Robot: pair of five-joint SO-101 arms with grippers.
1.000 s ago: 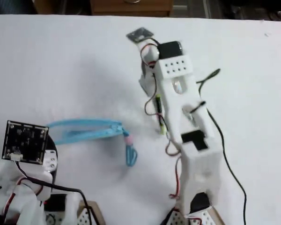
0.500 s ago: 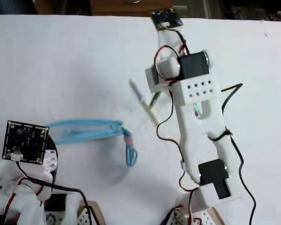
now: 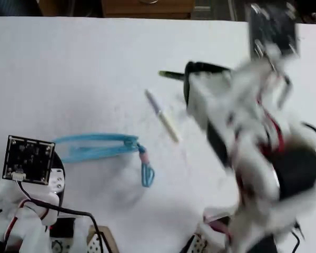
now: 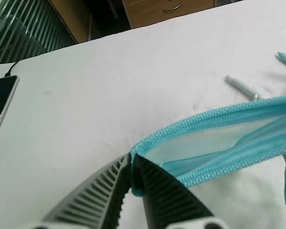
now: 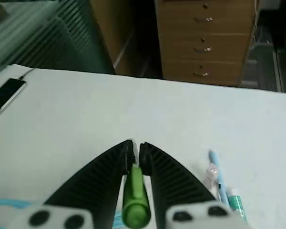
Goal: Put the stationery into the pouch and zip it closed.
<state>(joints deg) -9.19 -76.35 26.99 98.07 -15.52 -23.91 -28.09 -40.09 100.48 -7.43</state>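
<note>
Currently the left gripper (image 4: 131, 162) is closed on the end of the blue pouch (image 3: 102, 150), which is laid unzipped on the near left of the table (image 3: 68, 68). The right arm is raised on the right side, and a green pen (image 5: 135, 195), pointed left, is clamped by the right gripper (image 5: 135, 149). A pale pen (image 3: 163, 117) is seen lying between pouch and arm.
</note>
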